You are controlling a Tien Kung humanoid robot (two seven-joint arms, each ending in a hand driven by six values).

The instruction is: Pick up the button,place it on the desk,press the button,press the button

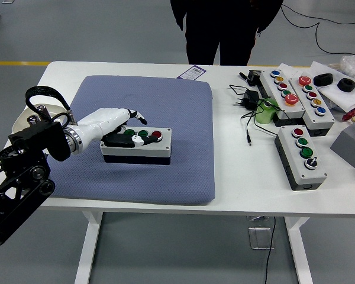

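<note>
I'm looking into a robotics lab or test workshop: a grey sealed floor (pixel 106 29) with a yellow line (pixel 15 63) at ten o'clock, a white counter (pixel 236 177), spare push-button control boxes (pixel 302 155) and loose power adapters with cables (pixel 248 103) heaped at two o'clock.

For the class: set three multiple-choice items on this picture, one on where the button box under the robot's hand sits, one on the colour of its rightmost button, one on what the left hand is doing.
1. Where does the button box sit?
A. on the blue mat
B. on bare table
C. on the floor

2. What colour is its rightmost button?
A. green
B. yellow
C. red

3. What is the left hand doing?
A. hanging high above the mat
B. moving down towards the box's top
C. holding a cable

Answers: 1 A, the mat shows all round the box. 2 C, the right end button is red. 3 B, the fingers are coming down over the box's left buttons.
</note>
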